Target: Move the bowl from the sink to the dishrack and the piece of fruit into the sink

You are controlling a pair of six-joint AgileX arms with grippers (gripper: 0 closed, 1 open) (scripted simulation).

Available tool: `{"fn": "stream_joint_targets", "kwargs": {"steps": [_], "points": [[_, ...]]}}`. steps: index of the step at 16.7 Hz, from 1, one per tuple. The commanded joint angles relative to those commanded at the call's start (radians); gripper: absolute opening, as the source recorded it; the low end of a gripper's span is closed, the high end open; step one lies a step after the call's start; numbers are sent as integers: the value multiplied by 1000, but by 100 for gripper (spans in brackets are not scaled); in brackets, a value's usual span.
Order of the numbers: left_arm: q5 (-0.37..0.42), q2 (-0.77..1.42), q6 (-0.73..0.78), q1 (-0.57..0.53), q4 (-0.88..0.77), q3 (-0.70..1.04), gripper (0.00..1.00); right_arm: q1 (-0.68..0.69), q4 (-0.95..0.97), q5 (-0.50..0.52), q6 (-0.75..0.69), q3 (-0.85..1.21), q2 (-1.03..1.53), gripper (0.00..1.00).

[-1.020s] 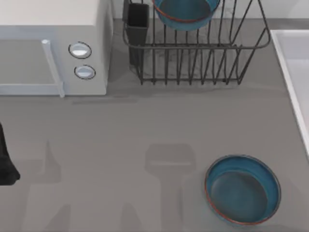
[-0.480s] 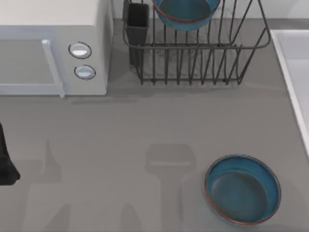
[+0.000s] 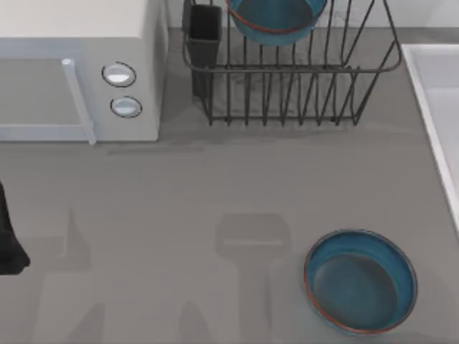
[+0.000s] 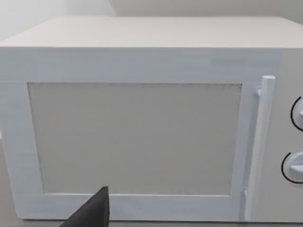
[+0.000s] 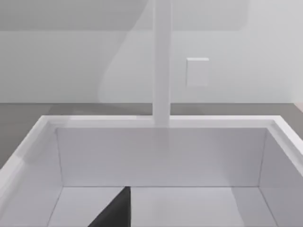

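Grey table, teal red-rimmed bowl (image 3: 274, 20) in dishrack (image 3: 290, 79)

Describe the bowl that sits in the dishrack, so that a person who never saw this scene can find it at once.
Find the white microwave at the table's left; beside it stands the dark wire dishrack. The bowl rests inside its bars. It is deep and teal-blue with sloping sides, unlike the wider, shallow blue dish lying on the table.

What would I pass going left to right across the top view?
Left arm → microwave → utensil cup → bowl in the dishrack → shallow blue dish → sink.
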Motion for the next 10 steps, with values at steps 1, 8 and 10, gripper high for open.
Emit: {"fn": "stream_joint_targets", "kwargs": {"steps": [1, 8, 10], "points": [[0, 0, 0, 0, 0, 0, 100, 0, 0, 0, 0, 0, 0, 100], [0, 0, 0, 0, 0, 0, 100, 0, 0, 0, 0, 1, 0, 100], [0, 0, 0, 0, 0, 0, 100, 4, -23, 10, 0, -6, -31, 100]]}}
